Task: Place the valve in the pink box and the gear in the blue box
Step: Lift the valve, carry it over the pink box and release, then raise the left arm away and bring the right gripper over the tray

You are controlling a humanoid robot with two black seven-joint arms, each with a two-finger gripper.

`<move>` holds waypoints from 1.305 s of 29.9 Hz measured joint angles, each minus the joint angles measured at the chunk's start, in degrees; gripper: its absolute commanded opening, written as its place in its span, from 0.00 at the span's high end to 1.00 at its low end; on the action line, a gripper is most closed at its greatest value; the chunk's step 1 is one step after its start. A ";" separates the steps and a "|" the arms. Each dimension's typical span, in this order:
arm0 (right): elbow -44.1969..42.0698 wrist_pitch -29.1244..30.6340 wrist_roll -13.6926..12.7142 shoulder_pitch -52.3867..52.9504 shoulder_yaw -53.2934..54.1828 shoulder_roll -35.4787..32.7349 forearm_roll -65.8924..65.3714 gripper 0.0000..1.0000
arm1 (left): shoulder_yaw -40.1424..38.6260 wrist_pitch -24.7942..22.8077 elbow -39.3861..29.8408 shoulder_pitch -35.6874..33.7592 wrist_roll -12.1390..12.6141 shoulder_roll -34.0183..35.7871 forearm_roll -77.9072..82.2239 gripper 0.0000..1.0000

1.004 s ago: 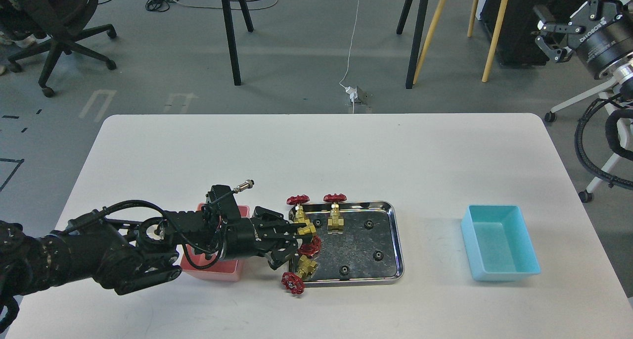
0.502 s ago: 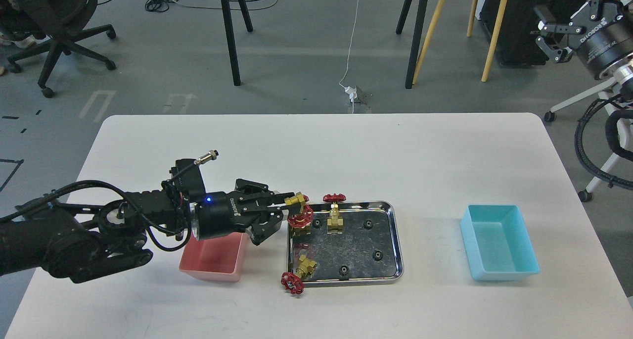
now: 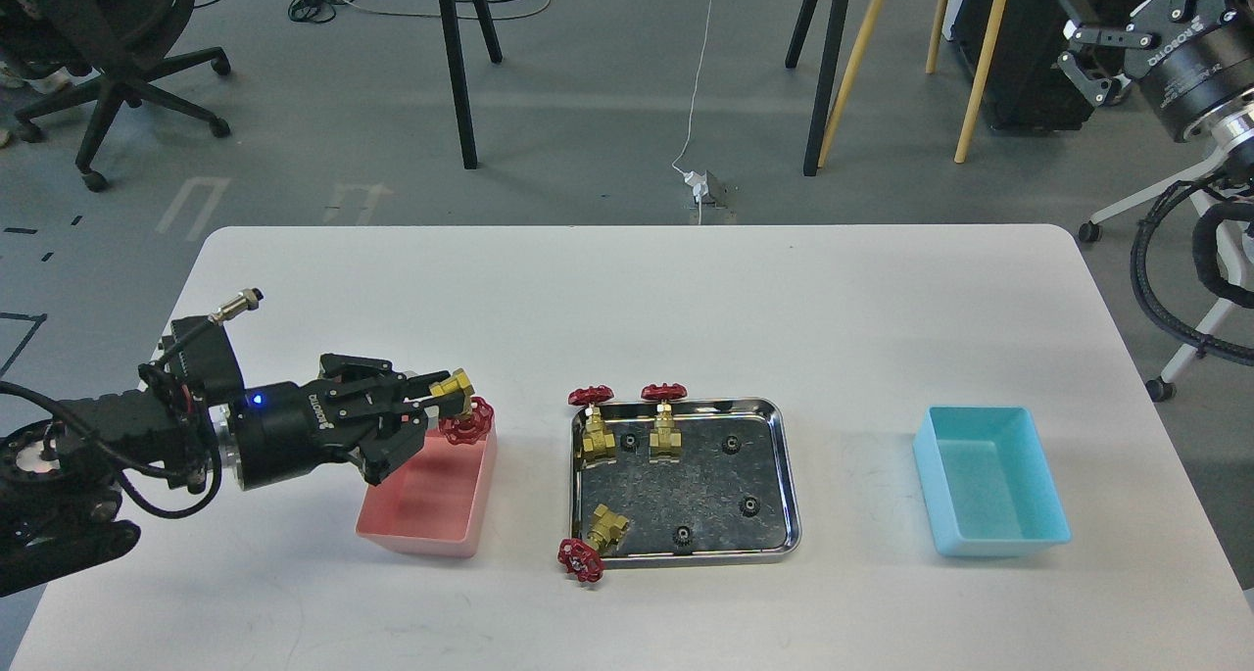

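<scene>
My left gripper (image 3: 443, 400) is shut on a valve (image 3: 458, 408), brass body with a red handwheel, and holds it over the far right corner of the pink box (image 3: 416, 542). Three more valves stay at the steel tray (image 3: 789, 495): two at its far left edge (image 3: 596, 428) (image 3: 665, 418) and one hanging over its near left corner (image 3: 594, 544). Several small black round studs sit in the tray. The blue box (image 3: 989, 480) stands empty at the right. My right gripper (image 3: 1112, 39) is raised off the table at the top right, open and empty.
The white table's edges run along the far, left and right sides. Beyond the far edge are chair and stand legs, cables and a black office chair (image 3: 108, 34) on the floor.
My left gripper has lifted a valve out of the tray's left side and carried it left, to above the pink box. The right arm has barely shifted.
</scene>
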 measured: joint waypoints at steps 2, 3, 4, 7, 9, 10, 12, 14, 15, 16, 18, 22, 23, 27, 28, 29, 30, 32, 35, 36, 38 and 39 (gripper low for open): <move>-0.05 0.00 0.00 -0.02 0.00 0.00 0.00 0.01 | -0.19 0.02 0.29 0.81 0.00 0.04 1.24 0.89; -0.06 0.00 0.00 -0.07 0.00 0.00 0.00 0.01 | -0.25 0.03 0.39 1.18 0.00 0.04 1.54 0.87; -0.08 0.00 0.00 -0.11 0.00 -0.01 0.00 0.01 | -0.28 0.03 0.48 1.71 0.00 0.03 1.77 0.84; -0.08 0.00 0.00 -0.20 -0.03 -0.23 0.00 0.01 | -0.29 0.03 1.21 3.10 -0.01 -0.49 2.03 0.70; -0.05 0.00 0.00 -0.26 -0.03 -0.43 0.00 0.01 | -0.32 0.03 2.34 3.45 0.00 -1.04 2.04 0.56; -0.02 0.00 0.00 -0.29 -0.03 -0.47 0.00 0.01 | -0.36 0.03 2.90 3.51 0.00 -1.37 1.97 0.48; 0.00 0.00 0.00 -0.38 -0.03 -0.57 0.00 0.01 | -0.45 0.03 3.51 3.52 0.00 -1.74 1.70 0.39; 0.01 0.00 0.00 -0.42 -0.03 -0.67 0.03 0.01 | -0.49 0.03 3.73 3.52 0.00 -1.87 1.46 0.31; 0.06 0.00 0.00 -0.42 -0.03 -0.69 0.03 0.01 | -0.51 0.03 3.76 3.52 0.00 -1.89 1.42 0.24; 0.13 0.00 0.00 -0.45 -0.03 -0.69 0.03 0.01 | -0.52 0.03 3.78 3.52 0.00 -1.89 1.39 0.20; 0.35 0.00 0.00 -0.49 -0.26 -0.69 0.03 0.01 | -0.53 0.04 3.79 3.52 0.00 -1.85 1.27 0.18; 1.05 0.00 0.00 -0.45 -1.09 -0.29 -0.52 0.01 | -0.59 0.12 3.80 3.51 0.00 -1.32 1.18 0.14; 1.35 0.00 -0.01 -0.36 -1.36 -0.18 -0.86 0.01 | -0.87 0.13 3.80 3.51 0.00 -1.24 1.15 0.13; 4.34 0.00 -0.02 1.23 -4.46 0.00 -5.63 0.01 | -5.57 0.04 3.68 3.49 0.00 -0.89 -0.78 0.11; 5.30 0.00 -0.03 2.40 -5.56 0.03 -8.33 0.01 | -6.93 -0.09 3.58 3.49 0.00 -0.79 -1.87 0.11; 6.36 0.00 -0.03 3.80 -6.88 0.05 -11.67 0.01 | -8.52 -0.28 3.47 3.49 0.00 -0.70 -3.54 0.10; 7.40 0.00 -0.03 5.01 -8.21 0.10 -14.96 0.01 | -10.09 -0.47 3.42 3.49 0.00 -0.68 -5.58 0.10; 10.27 0.01 -0.03 7.77 -11.96 0.44 -23.55 0.01 | -13.24 -0.71 3.38 3.46 0.00 -0.77 -10.42 0.10; 13.96 0.01 -0.66 11.80 -17.88 1.61 -36.34 0.01 | -18.53 -1.44 3.01 3.36 0.00 -1.68 -19.40 0.10; 14.99 0.01 -0.81 12.82 -19.70 2.12 -39.77 0.01 | -20.74 -2.01 2.63 3.36 0.00 -2.39 -22.78 0.10; 17.53 0.02 -1.02 14.87 -23.52 3.34 -46.13 0.01 | -25.28 -3.46 1.74 3.36 0.00 -4.23 -29.19 0.10; 19.32 0.02 -1.09 16.27 -25.91 4.05 -49.83 0.01 | -27.88 -4.49 1.41 3.36 0.00 -5.31 -33.15 0.10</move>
